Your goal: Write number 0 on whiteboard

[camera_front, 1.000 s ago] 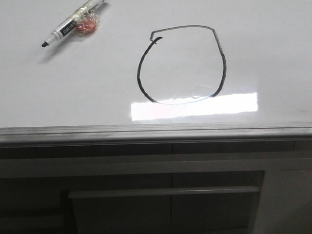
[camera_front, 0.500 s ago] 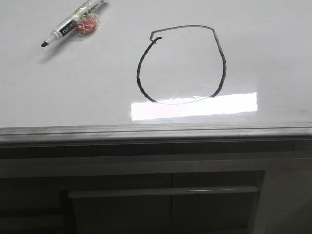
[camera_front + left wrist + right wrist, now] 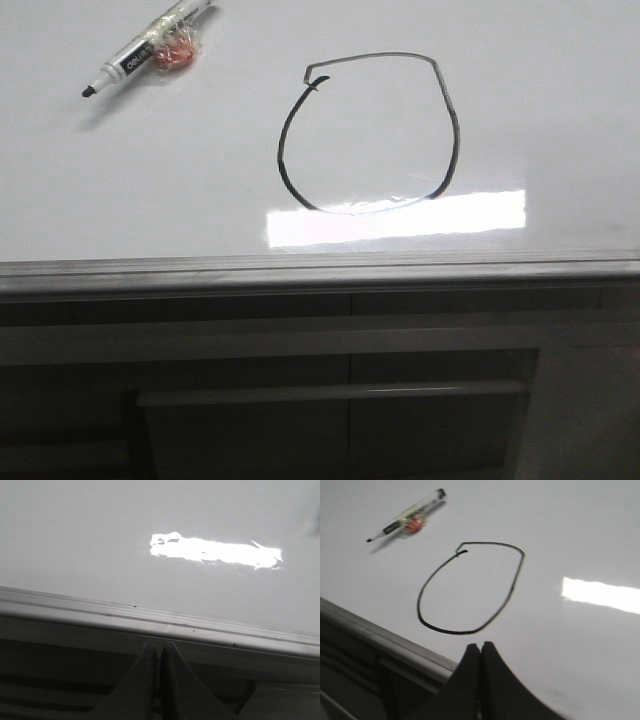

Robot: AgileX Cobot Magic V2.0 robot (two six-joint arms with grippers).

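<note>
Looks done to me: the zero (image 3: 368, 133) is a closed loop on the whiteboard (image 3: 560, 120), marker (image 3: 148, 49) lying uncapped nearby. Left hand (image 3: 158, 652) and right hand (image 3: 480, 650) both pinched closed, empty, nothing left.

Dim, grey light; a bright glare patch (image 3: 396, 217) on the glossy whiteboard (image 3: 560, 110); right wrist view blurred.

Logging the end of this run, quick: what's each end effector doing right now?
Left end effector: closed, holding nothing.
Right end effector: closed, holding nothing.
</note>
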